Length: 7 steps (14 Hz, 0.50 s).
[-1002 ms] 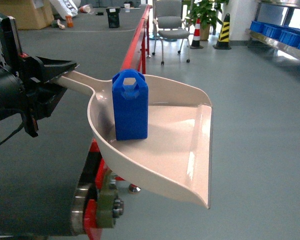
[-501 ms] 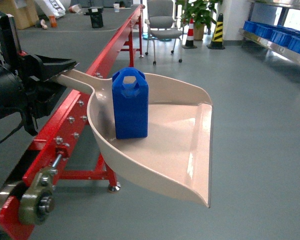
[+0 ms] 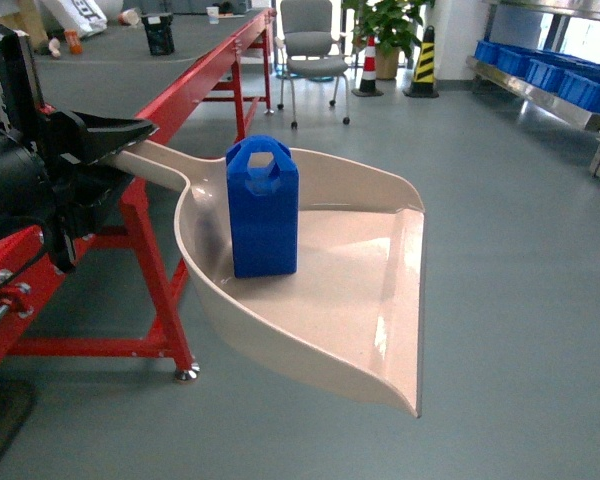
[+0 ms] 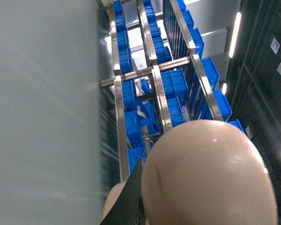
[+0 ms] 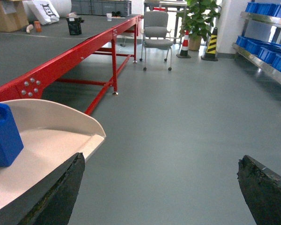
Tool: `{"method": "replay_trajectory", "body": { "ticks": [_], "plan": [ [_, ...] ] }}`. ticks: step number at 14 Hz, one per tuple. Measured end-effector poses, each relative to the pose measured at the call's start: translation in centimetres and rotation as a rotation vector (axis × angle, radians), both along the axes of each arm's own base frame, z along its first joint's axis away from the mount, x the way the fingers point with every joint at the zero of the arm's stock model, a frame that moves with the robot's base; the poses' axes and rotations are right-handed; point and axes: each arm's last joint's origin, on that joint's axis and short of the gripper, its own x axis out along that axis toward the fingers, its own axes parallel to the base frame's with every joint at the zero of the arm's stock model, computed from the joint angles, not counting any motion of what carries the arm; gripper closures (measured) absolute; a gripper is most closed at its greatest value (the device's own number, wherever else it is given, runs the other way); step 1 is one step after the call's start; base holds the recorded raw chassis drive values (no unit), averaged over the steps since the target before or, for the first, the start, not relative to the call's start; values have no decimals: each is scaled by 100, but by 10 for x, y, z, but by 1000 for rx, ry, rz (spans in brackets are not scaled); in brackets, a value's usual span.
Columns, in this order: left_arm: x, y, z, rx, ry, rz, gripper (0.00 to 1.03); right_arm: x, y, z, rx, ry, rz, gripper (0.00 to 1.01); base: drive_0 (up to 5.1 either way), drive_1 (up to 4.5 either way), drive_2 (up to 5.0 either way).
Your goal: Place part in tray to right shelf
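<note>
One blue part (image 3: 262,207) stands upright near the back wall of the cream tray (image 3: 380,300), which the left end effector (image 3: 90,150) holds by its long handle, its jaws clamped on the handle's end. Over the past second the background has swung: the red-framed conveyor counter (image 3: 150,150), which filled the lower left of the head view a second ago, has slid back and to the left, and more open grey floor now lies under the tray. The tray and the part have not shifted against the arm; the block sits in the same spot on the pan, still upright.

That suggests the base is turning or rolling away from the counter while the arm carries its load steady. The right shelf (image 3: 550,80), a steel rack bearing blue crates, shows at the far upper right of the head view, well apart from the tray, so the carry looks only begun. The left wrist view shows the pale handle close up, with the rack and crates beyond.

The right end effector (image 5: 164,187) hangs idle with its two dark fingers (image 5: 61,192) spread wide and nothing between them, the floor visible in the gap. The main risk is the tall block tipping on the smooth pan if the base turns sharply.
</note>
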Motion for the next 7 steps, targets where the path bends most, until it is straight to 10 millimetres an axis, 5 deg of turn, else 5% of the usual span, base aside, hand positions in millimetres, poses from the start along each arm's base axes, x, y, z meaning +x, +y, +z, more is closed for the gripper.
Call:
{"method": "replay_trajectory", "body": {
  "ticks": [7],
  "plan": [
    [0, 0, 0, 1, 2, 0, 87, 0, 0, 0, -1, 3, -1, 3, 510, -235, -235]
  ]
}}
